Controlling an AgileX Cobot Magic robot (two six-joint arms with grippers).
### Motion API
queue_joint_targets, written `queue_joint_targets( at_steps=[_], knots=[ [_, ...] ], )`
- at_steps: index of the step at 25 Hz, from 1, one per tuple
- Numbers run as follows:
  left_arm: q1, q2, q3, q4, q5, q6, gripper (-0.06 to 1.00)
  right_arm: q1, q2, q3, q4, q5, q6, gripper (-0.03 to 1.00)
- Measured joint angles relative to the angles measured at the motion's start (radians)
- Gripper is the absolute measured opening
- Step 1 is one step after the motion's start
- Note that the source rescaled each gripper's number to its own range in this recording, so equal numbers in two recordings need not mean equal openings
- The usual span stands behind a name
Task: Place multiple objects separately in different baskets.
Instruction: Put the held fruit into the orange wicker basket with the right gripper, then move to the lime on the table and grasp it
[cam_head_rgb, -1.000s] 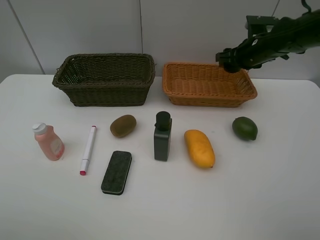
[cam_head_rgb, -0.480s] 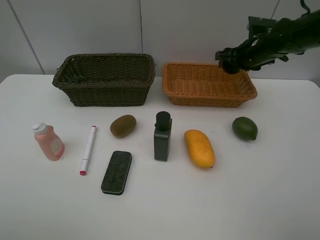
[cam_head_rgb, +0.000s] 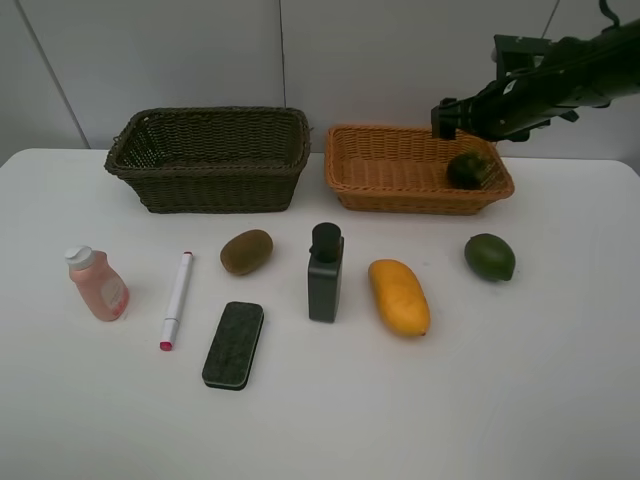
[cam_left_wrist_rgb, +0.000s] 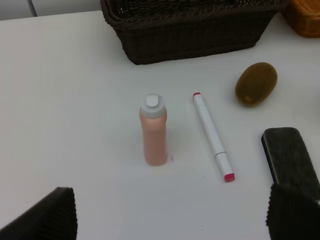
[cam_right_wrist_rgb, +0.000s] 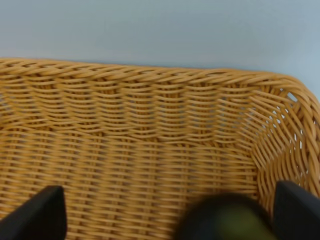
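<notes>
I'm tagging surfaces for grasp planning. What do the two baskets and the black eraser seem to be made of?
Dark basket: woven wicker, natural or plastic, matte; interlaced strands show. Orange basket: the same weave, slightly glossy, perhaps plastic rattan. Black eraser: probably a felt pad; its top looks dull and speckled inside a smoother dark edge.

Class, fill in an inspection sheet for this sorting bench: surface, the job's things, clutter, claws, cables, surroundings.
Surface: white table, no spills seen.
Job's things: dark mangosteen lies in the orange basket, at its right end. Nothing shows in the dark basket. On the table, left to right: pink bottle upright, white marker, black eraser, kiwi, dark grey bottle upright, mango, lime.
Clutter: nothing seen.
Claws: right claw open above the orange basket, holding nothing. Left claw open over the table near the pink bottle, holding nothing.
Cables: a dark cable loops off the right arm.
Surroundings: pale wall panels behind the table.
</notes>
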Motion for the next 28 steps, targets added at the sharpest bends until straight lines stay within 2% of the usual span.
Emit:
queue_joint_targets(
  at_steps=[12, 17, 24, 28],
  knots=[
    [0.000, 0.000, 0.000, 0.000, 0.000, 0.000, 1.00, 0.000, -0.012, 0.000, -0.009, 0.015, -0.004, 1.00],
    [0.000, 0.000, 0.000, 0.000, 0.000, 0.000, 1.00, 0.000, -0.058, 0.000, -0.009, 0.056, -0.026, 1.00],
    [0.000, 0.000, 0.000, 0.000, 0.000, 0.000, 1.00, 0.000, -0.114, 0.000, -0.009, 0.197, -0.154, 1.00],
    [0.000, 0.000, 0.000, 0.000, 0.000, 0.000, 1.00, 0.000, -0.144, 0.000, -0.009, 0.328, -0.268, 1.00]
  ],
)
